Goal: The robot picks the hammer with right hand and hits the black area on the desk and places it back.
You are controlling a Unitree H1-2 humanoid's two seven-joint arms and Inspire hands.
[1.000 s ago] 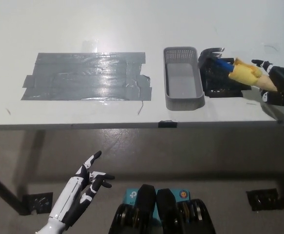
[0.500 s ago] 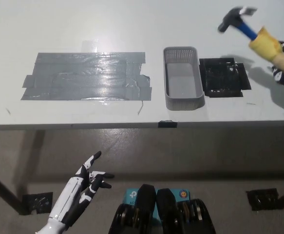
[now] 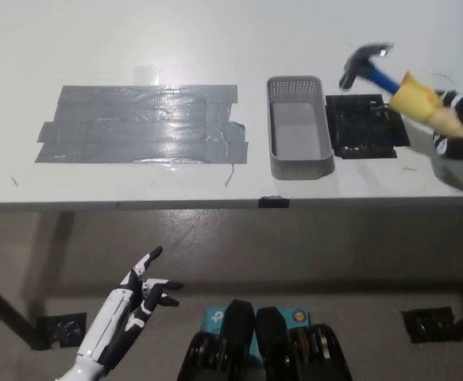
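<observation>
Gripped by the black right hand (image 3: pixel 457 127), hammer (image 3: pixel 390 83) slants up-left, head poised just above the black area (image 3: pixel 366 131) beside the basket (image 3: pixel 299 127); white left hand (image 3: pixel 136 305) idle, open, below the tabletop (image 3: pixel 136 48).

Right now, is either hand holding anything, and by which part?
The black right hand holds the hammer by the lower end of its yellow handle, head up above the black area. The white left hand holds nothing.

Glossy grey tape patch (image 3: pixel 142 124), perforated grey plastic basket (image 3: pixel 299 127), matt white desk (image 3: pixel 215 40), metal-headed hammer (image 3: pixel 390 83)
</observation>
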